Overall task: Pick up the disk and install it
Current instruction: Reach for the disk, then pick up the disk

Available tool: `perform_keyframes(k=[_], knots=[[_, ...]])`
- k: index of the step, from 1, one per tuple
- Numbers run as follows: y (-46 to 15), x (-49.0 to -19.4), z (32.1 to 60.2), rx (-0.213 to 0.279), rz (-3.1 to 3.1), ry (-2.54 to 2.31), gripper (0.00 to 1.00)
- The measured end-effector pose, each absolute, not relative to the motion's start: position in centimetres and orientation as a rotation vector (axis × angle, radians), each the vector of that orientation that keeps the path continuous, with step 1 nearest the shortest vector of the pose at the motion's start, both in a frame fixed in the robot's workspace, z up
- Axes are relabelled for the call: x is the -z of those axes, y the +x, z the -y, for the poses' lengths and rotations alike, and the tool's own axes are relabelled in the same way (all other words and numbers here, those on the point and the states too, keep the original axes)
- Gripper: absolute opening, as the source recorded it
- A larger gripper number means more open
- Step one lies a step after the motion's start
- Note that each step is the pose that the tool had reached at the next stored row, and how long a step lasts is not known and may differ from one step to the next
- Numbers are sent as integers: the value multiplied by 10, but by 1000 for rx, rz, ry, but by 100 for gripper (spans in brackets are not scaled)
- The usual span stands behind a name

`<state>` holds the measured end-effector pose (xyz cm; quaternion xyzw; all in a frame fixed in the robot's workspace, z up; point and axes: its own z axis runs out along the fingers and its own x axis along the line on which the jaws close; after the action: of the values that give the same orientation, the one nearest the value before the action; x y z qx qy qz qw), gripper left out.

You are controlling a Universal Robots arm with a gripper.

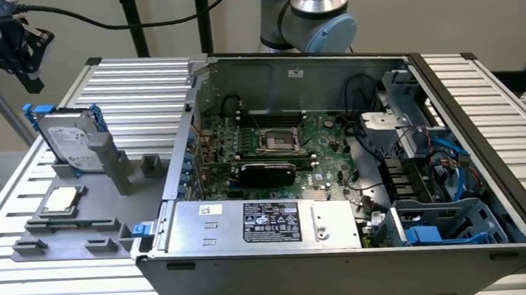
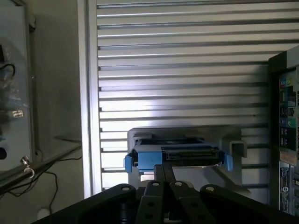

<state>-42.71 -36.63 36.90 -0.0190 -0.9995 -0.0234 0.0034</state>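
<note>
Gripper (image 2: 164, 173) pinched shut, empty, apart from the disk (image 2: 187, 156), upright in grey holder (image 2: 187, 132), slatted table (image 2: 187, 70) around

the ribbed metal worktop (image 1: 140, 79) carries an open computer case (image 1: 343, 266) and, just beside it toward the exterior view's left, a grey stand (image 1: 111, 210).
</note>
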Motion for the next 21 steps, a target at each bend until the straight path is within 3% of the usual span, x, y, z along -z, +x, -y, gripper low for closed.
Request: perform_keyframes(k=[21], knots=[[-436, -367, 363, 73, 3133, -7, 11]])
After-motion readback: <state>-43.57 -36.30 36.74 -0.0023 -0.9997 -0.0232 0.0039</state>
